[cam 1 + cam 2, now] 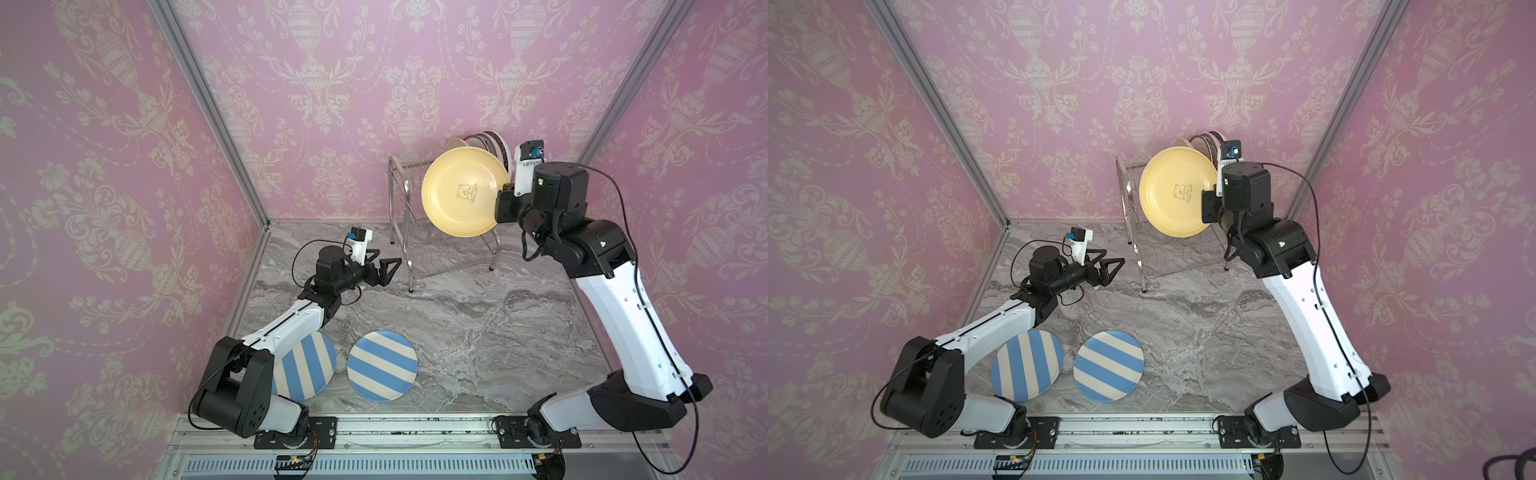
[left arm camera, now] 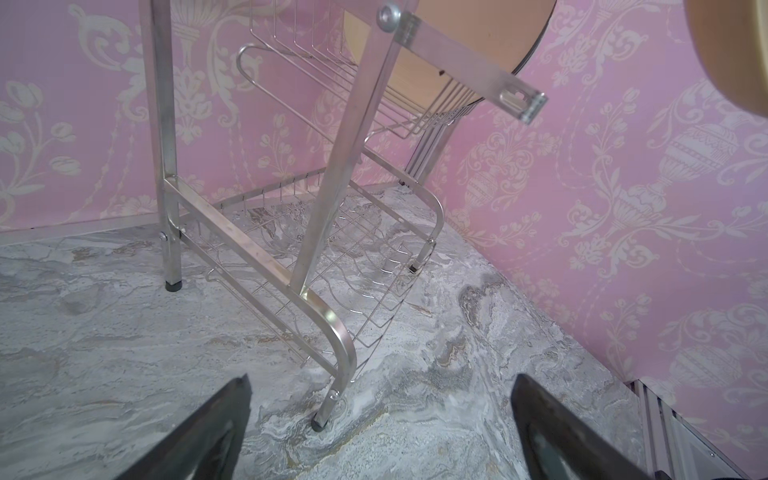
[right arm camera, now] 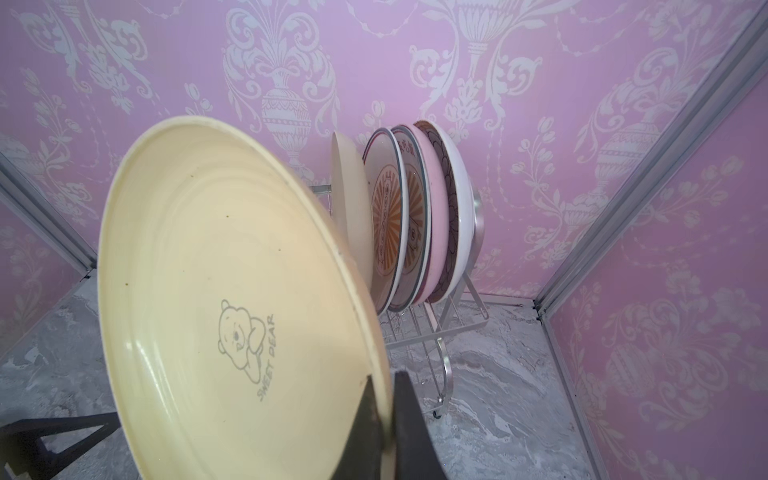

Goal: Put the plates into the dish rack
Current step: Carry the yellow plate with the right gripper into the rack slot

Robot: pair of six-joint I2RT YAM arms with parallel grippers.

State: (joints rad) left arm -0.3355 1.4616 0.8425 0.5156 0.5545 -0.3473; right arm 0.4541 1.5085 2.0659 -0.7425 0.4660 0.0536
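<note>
My right gripper (image 1: 505, 192) (image 3: 386, 388) is shut on the rim of a yellow plate (image 1: 461, 193) (image 1: 1177, 191) (image 3: 232, 299) with a bear print. It holds the plate tilted on edge in front of the dish rack (image 1: 449, 257) (image 1: 1167, 257) (image 3: 446, 361). Several plates (image 1: 482, 143) (image 3: 436, 224) stand upright in the rack's upper tier. Two blue-and-cream striped plates (image 1: 382, 365) (image 1: 303, 365) lie flat near the table's front, the left one partly under the left arm. My left gripper (image 1: 390, 255) (image 2: 381, 378) stands open and empty near the rack's front left foot.
Pink patterned walls close in the table on three sides, with the rack (image 2: 340, 174) near the back right corner. The rack's lower wire shelf (image 2: 332, 257) holds nothing. A metal rail (image 1: 415, 428) runs along the front edge.
</note>
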